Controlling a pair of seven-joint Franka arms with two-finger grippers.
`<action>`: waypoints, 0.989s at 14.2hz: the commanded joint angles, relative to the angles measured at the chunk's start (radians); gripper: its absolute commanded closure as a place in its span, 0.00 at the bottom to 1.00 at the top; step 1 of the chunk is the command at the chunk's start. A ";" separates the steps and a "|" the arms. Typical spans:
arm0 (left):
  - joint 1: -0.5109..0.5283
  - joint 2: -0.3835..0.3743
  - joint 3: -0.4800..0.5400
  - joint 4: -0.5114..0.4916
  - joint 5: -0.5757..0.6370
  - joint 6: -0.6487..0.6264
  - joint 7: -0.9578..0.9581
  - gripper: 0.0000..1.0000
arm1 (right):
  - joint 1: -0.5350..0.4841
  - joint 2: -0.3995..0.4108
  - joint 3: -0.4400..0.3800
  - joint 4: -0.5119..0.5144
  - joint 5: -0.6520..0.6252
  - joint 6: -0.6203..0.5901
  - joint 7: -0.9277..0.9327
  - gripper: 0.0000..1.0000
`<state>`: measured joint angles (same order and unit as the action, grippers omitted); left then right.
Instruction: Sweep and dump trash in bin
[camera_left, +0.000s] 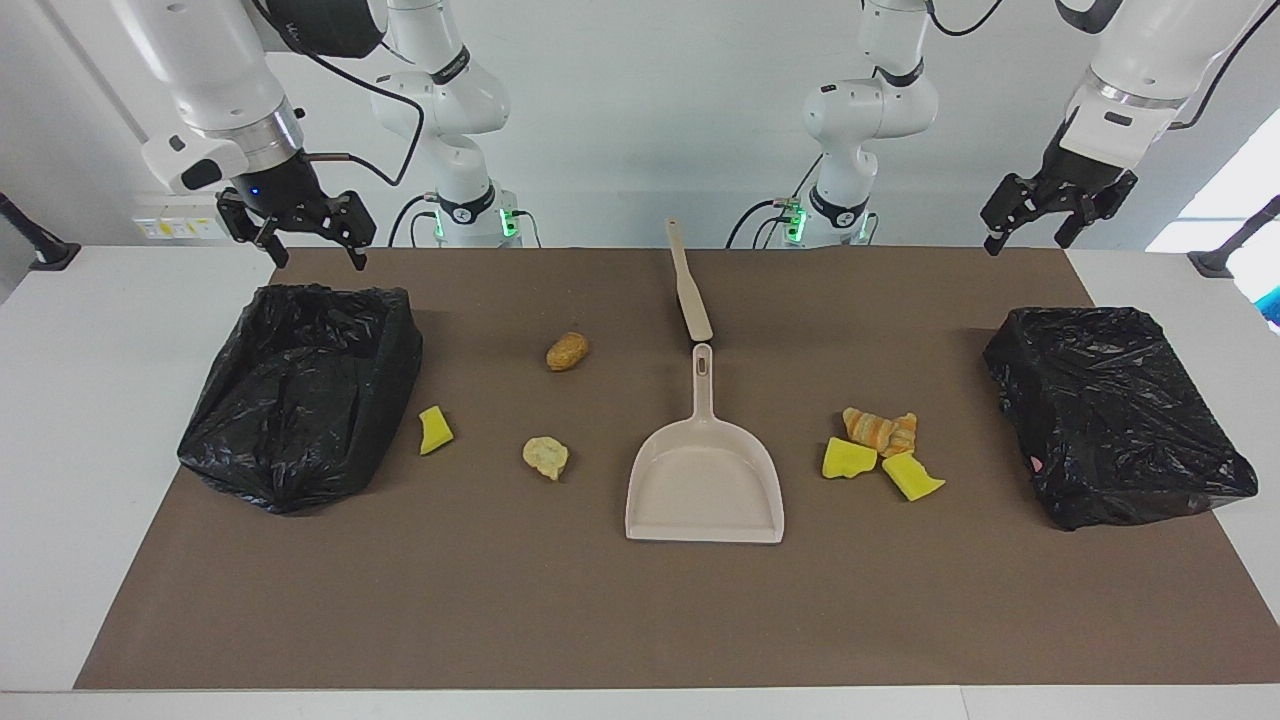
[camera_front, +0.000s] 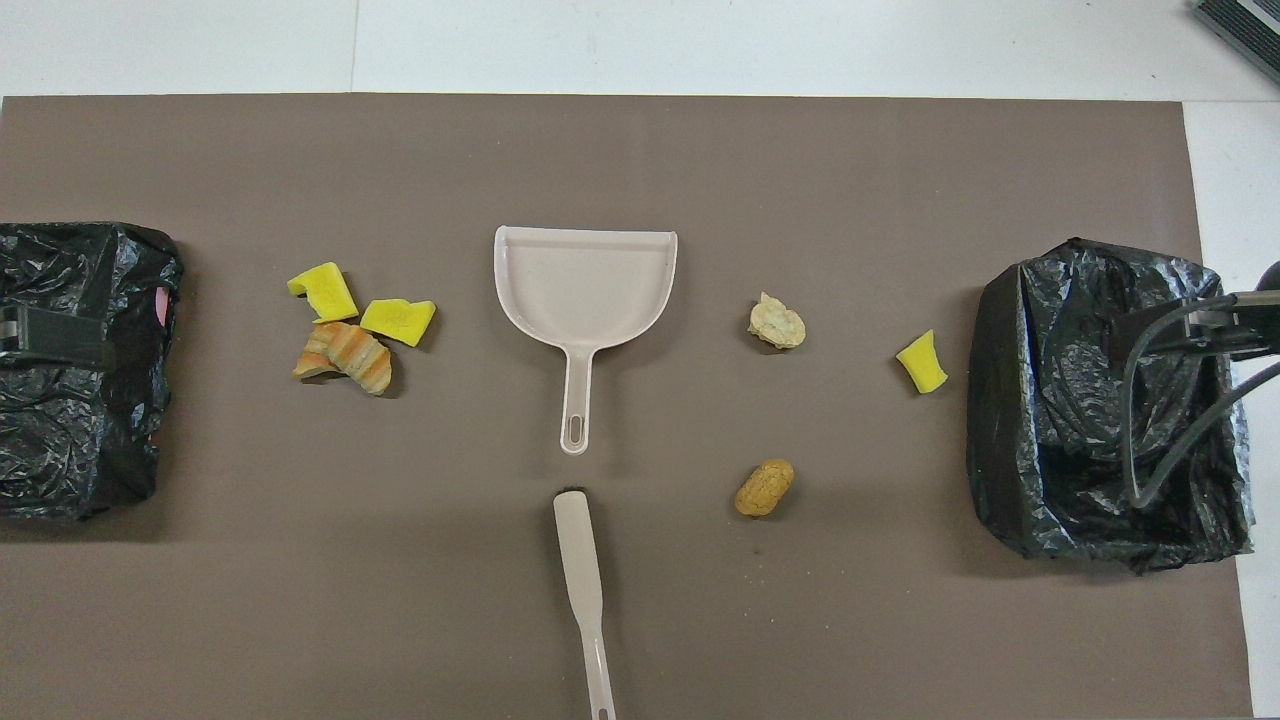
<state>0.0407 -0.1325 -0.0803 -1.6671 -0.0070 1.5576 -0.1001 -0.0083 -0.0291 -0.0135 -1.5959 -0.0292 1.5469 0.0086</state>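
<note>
The trash lies on the brown mat. A yellow sponge chunk, a tan lump and a brown lump lie toward the right arm's end. An orange striped lump and two yellow chunks lie toward the left arm's end. The beige dustpan lies mid-table, the brush just nearer the robots. My right gripper hangs open and empty over one black-bagged bin. My left gripper hangs open and empty near the other bin.
In the overhead view the bin at the right arm's end shows an open mouth; the bin at the left arm's end looks crumpled, with a pink spot on its side. The dustpan opens away from the robots. White table surrounds the mat.
</note>
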 joint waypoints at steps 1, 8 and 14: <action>-0.027 -0.105 0.007 -0.135 -0.014 0.013 0.008 0.00 | -0.010 -0.003 -0.002 -0.001 0.012 -0.004 0.013 0.00; -0.156 -0.136 0.007 -0.301 -0.019 0.018 -0.039 0.00 | -0.010 -0.003 -0.002 -0.001 0.023 0.001 0.011 0.00; -0.335 -0.165 0.007 -0.408 -0.043 0.086 -0.309 0.00 | -0.007 -0.003 0.000 -0.001 0.022 0.009 -0.001 0.00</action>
<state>-0.2305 -0.2367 -0.0891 -1.9934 -0.0286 1.5841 -0.3292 -0.0105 -0.0291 -0.0172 -1.5959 -0.0225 1.5468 0.0086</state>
